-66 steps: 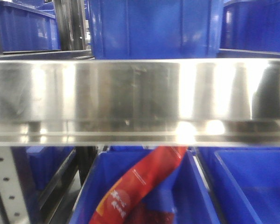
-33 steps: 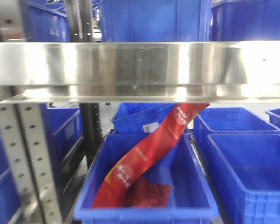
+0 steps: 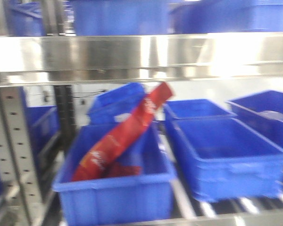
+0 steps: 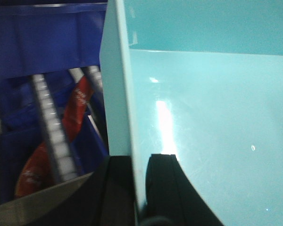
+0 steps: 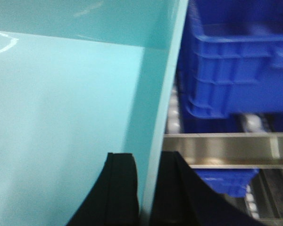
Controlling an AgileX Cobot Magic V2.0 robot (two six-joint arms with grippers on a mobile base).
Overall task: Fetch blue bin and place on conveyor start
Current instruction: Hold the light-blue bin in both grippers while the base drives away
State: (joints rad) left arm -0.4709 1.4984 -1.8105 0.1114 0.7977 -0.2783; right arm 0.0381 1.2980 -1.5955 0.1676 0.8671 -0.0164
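Now the shiny steel shelf rail (image 3: 141, 54) sits higher in the front view than a second ago, so the robot seems to be backing away. Its left gripper (image 4: 140, 162) and right gripper (image 5: 148, 162) each pinch one wall of the light turquoise plastic tub (image 4: 212, 117), near the rail, so it cannot tip. Under the rail, a dark blue ribbed bin (image 3: 113, 197) holds a long red packet (image 3: 122, 136).

- Left of your left gripper (image 4: 139, 165): red bag (image 4: 76, 109) in a dark crate (image 4: 12, 141), behind rollers (image 4: 52, 132).
- Right of your right gripper (image 5: 148, 165): second dark crate (image 5: 240, 61) above steel rail (image 5: 226, 148).
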